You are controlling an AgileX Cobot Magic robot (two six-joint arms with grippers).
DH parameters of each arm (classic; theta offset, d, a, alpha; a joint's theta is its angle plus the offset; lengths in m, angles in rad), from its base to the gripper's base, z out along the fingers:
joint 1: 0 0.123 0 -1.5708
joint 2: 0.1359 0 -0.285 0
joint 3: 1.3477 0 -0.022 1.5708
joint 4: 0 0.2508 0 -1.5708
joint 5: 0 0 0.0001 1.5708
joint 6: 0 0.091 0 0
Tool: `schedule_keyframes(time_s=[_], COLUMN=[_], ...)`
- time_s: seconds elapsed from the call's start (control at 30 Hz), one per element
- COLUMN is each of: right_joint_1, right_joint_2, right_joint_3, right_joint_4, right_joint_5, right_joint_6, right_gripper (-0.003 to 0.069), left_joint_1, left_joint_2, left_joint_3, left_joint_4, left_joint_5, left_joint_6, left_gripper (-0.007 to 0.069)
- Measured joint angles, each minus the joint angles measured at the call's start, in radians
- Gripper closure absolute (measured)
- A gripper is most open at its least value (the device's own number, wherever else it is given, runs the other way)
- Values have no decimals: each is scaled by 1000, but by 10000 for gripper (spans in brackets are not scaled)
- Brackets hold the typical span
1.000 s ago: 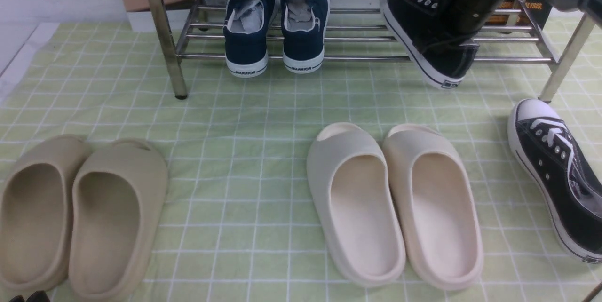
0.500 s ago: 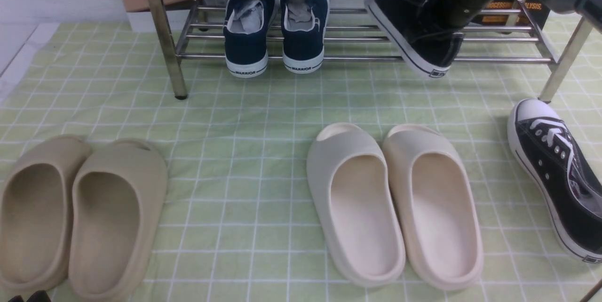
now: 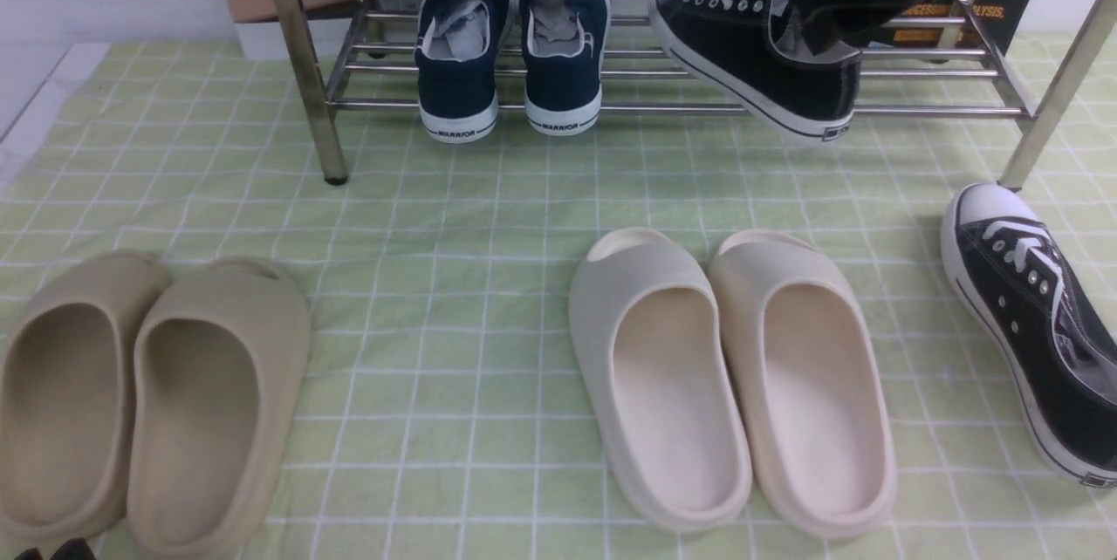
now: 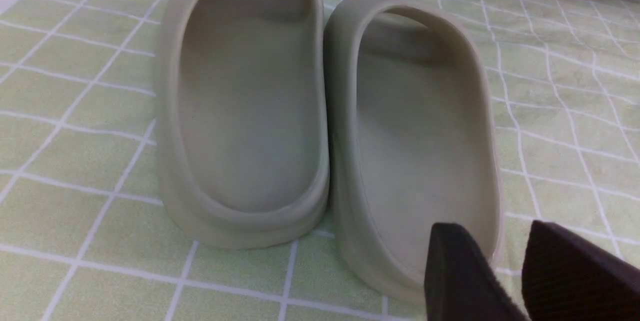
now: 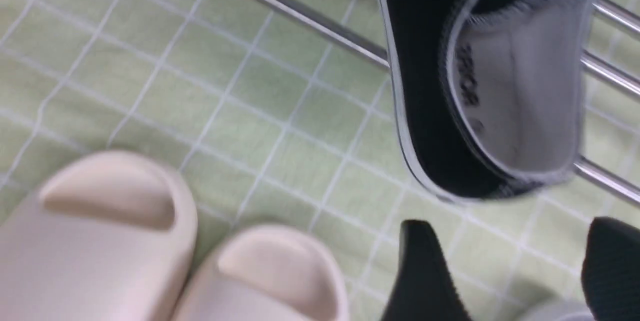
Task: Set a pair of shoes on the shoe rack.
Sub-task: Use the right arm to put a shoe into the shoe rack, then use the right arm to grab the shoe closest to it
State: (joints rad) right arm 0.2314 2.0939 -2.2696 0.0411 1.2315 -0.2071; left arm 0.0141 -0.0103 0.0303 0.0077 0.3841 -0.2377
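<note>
In the front view, one black sneaker (image 3: pixel 755 50) lies slantwise on the bars of the rack (image 3: pixel 681 108), its toe pointing back and to the left, its heel jutting past the front bar. The right gripper (image 3: pixel 825 23) is at its open collar. The other black sneaker (image 3: pixel 1034 324) lies on the checked cloth (image 3: pixel 419 368) at the far right, just in front of the rack's right front leg. Two navy sneakers (image 3: pixel 510 54) stand side by side on the rack, left of the black one. On the cloth, two cream slides (image 3: pixel 733 385) sit near the middle and two tan slides (image 3: pixel 157 403) at the left. In the left wrist view, the left gripper (image 4: pixel 485 233) has its fingers parted with nothing between them, beside one tan slide. In the right wrist view, the right gripper's fingers (image 5: pixel 422 266) are spread wide, released, with the racked black sneaker beyond their tips.
</note>
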Motion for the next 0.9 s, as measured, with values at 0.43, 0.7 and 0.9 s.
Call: schedule_keyframes(time_s=[0.43,0.7,0.9], right_joint_1=[-1,-1,-12], right_joint_2=[-350,-563,-581], right_joint_3=[501,986,1168], right_joint_4=[-197,-213,-283], right_joint_5=[14,-27,-162], right_joint_6=[171,295,427], right_gripper=[258,319,319], left_joint_1=[0,0,0], left_joint_2=[0,0,0], left_joint_3=[0,0,0], left_joint_4=[0,0,0], left_joint_5=[0,0,0], left_joint_6=[0,0,0], left_gripper=[399,393,389])
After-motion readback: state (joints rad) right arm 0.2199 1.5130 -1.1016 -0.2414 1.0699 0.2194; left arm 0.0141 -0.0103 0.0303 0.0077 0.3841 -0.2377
